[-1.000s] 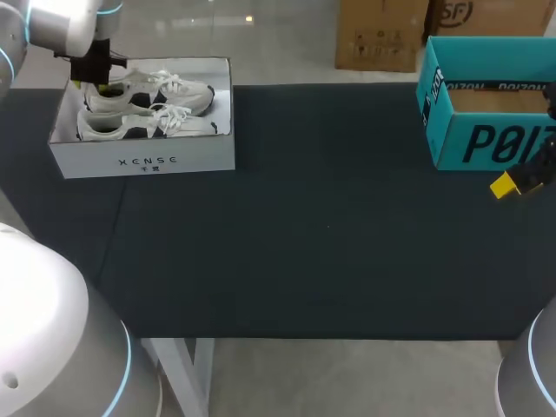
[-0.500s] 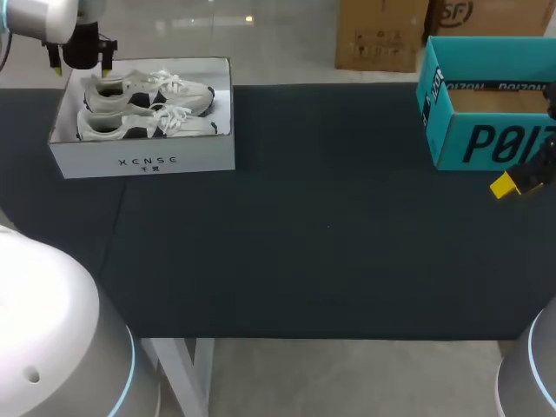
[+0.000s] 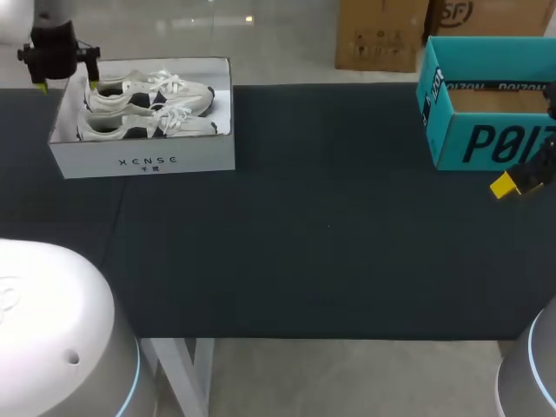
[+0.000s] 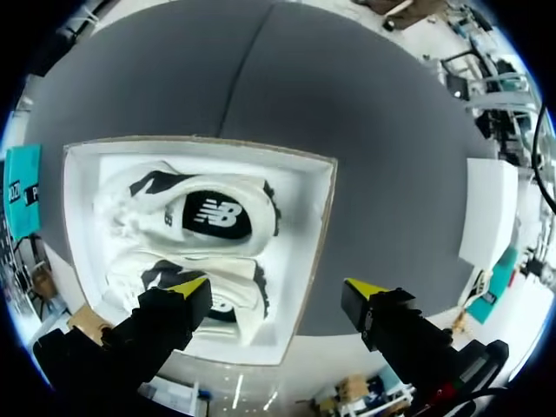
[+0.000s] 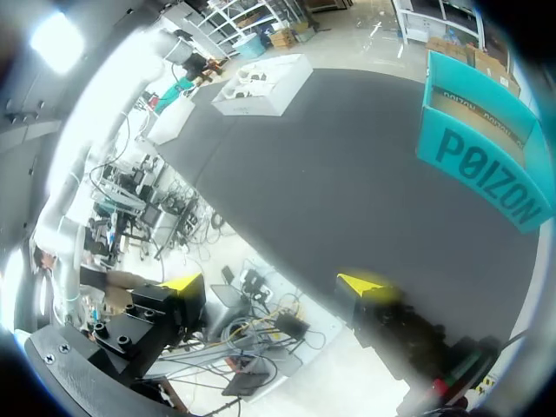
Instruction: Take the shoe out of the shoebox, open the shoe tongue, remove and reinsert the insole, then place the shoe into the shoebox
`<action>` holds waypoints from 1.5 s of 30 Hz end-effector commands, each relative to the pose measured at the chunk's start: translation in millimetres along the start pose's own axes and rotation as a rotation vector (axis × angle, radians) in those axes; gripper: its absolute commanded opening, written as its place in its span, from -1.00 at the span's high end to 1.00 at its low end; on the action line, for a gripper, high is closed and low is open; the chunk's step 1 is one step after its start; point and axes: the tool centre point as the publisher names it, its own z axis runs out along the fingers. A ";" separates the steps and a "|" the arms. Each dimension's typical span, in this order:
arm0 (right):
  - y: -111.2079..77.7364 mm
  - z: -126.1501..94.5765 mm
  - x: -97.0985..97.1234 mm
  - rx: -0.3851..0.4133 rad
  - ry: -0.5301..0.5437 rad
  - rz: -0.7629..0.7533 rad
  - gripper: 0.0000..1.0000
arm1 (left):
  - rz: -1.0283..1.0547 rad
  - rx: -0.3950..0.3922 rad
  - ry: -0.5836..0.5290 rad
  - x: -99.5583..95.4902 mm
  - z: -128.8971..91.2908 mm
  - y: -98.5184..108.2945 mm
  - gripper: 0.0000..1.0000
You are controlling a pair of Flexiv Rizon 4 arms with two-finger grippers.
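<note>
left tool [image 4: 276, 288] spread above shoebox [image 4: 304, 217] edge | right tool [image 3: 514, 181] half cut off

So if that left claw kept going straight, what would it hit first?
Probably the shoebox, its end wall by the heels: the left gripper straddles it, one finger over a shoe, one over the table. Depth is unclear.

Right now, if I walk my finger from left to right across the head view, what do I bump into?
Left arm's fingers → white shoebox with the two shoes inside → a long stretch of bare dark table → teal box.
</note>
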 end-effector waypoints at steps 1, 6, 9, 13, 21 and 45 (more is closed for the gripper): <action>0.1 0.3 -0.2 0.001 -0.001 0.001 -1.00 | -0.006 -0.056 -0.011 6.2 -6.6 -63.7 -1.00; 0.1 0.3 -0.2 0.001 -0.001 0.001 -1.00 | -0.007 -0.004 -0.040 4.4 3.2 -77.9 -1.00; 0.1 0.3 -0.2 0.001 -0.001 0.001 -1.00 | 0.004 0.042 -0.074 1.9 10.5 -79.0 -1.00; 0.1 0.3 -0.2 0.001 -0.001 0.001 -1.00 | 0.011 0.041 -0.075 0.4 15.0 -74.3 -1.00; 0.1 0.3 -0.2 0.001 -0.001 0.001 -1.00 | 0.007 0.049 -0.085 1.3 19.9 -55.6 -1.00; 0.1 0.3 -0.2 0.001 -0.001 0.001 -1.00 | 0.045 0.127 -0.082 -3.7 62.0 -34.8 -1.00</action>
